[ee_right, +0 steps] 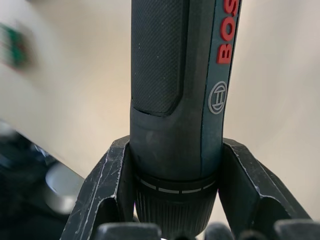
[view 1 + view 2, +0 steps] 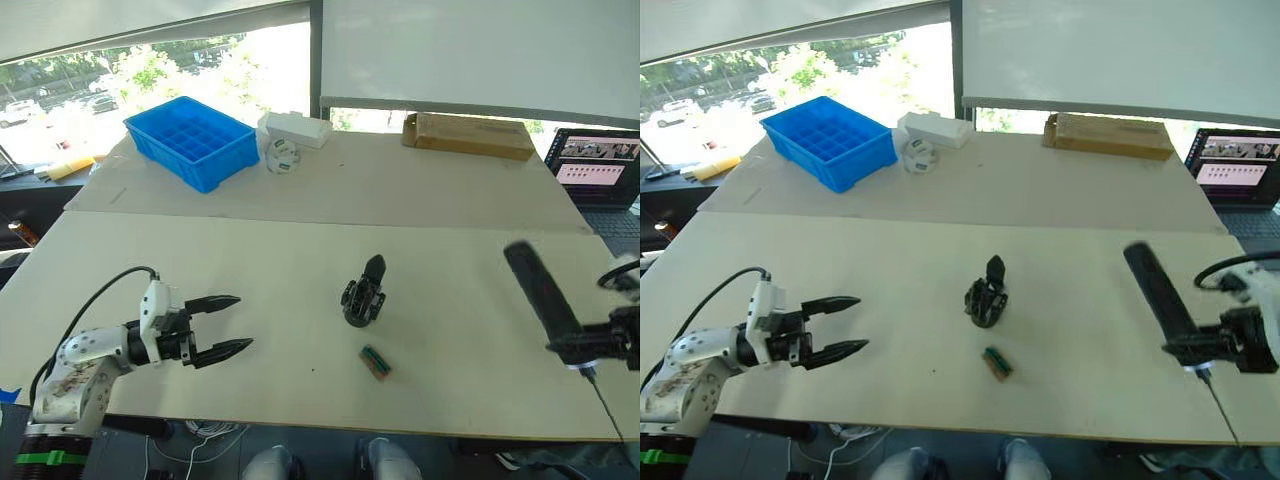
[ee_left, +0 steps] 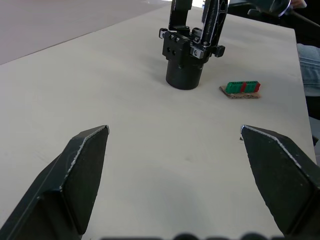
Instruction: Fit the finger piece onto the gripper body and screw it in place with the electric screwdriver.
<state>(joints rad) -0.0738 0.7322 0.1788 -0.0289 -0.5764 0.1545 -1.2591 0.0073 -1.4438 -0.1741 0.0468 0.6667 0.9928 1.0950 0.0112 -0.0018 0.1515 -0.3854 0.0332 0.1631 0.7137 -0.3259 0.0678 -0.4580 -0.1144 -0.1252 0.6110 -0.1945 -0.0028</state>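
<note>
Gripper body (image 2: 364, 298) stands upright on its round base near the middle of the table (image 2: 300, 250), two uprights rising from it. Small green-and-brown block (image 2: 376, 362) lies just beside it, toward my side. Finger piece: I cannot pick it out as a loose part; the left wrist view shows two uprights on the body, so it is already seated.

My left gripper (image 2: 226, 325) hovers well to the left of the body, fingers spread wide, holding nothing. My right gripper (image 1: 172, 200) is clamped around the collar of the electric screwdriver (image 2: 545, 295), well to the right of the body, bit (image 2: 605, 405) angled down past the table's near edge.

Judgement: fastening over, driver in hand and being put back down. Next move calls for laying the driver on the table at the right and letting go, with the left gripper staying away from the body.
</note>
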